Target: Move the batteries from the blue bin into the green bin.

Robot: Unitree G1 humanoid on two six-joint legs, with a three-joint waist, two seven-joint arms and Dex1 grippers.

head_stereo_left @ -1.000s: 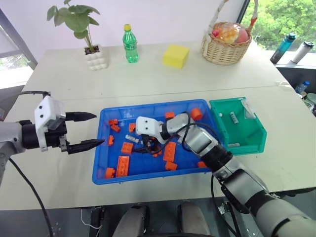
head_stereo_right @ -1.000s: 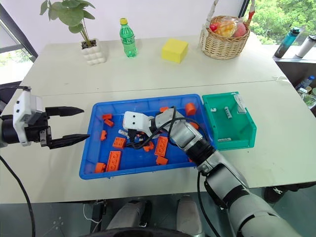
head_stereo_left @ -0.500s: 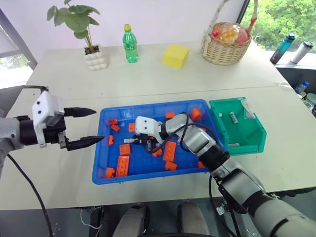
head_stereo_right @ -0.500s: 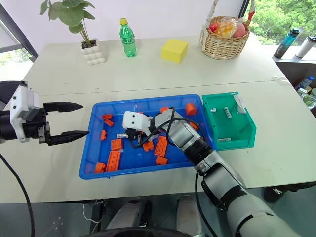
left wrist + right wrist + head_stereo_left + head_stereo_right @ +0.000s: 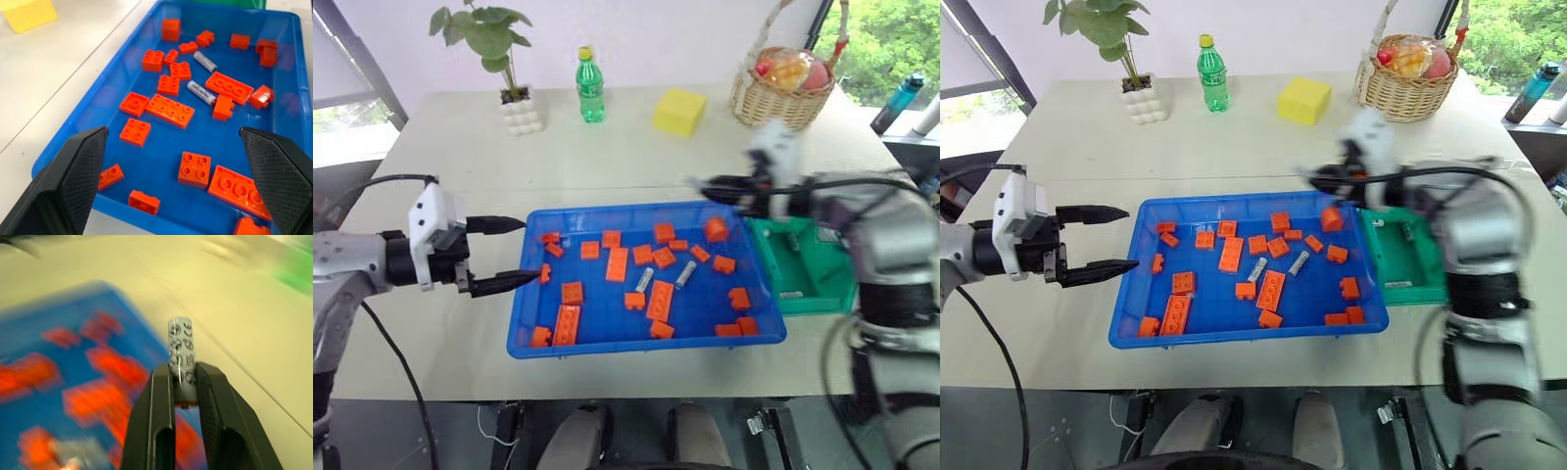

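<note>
- Head views: the blue bin [image 5: 533,313] sat in the lower middle of the frame on the pale table [image 5: 607,157], with the green bin [image 5: 803,284] touching its right end.
- Orange bricks [image 5: 617,263] lay scattered across the blue floor, and two batteries [image 5: 644,280] lay near its centre, side by side but apart, both slanted.
- My left gripper [image 5: 514,254] hung at the left of the frame, beside the blue bin's left wall, its two black fingers spread wide with nothing between them.
- My right gripper [image 5: 715,186] showed blurred at the upper right, above the blue bin's far right corner and next to the green bin.
- Along the top of the frame stood a potted plant [image 5: 504,59], a green bottle [image 5: 590,86], a yellow block [image 5: 679,111] and a wicker basket [image 5: 793,88].
- Left wrist view: my two fingertips [image 5: 80,166] stood far apart at the lower corners, empty, framing the blue bin. The two batteries lay in the upper middle among the bricks, just beside a flat orange plate [image 5: 235,88].
- Right wrist view: my fingers [image 5: 161,416] were clenched on a battery [image 5: 181,350] at bottom centre; it stuck out upright past the tips, printed marks showing. Behind it the blue bin and bricks blurred at the left, pale table at the right, a green smear in the upper right corner.
</note>
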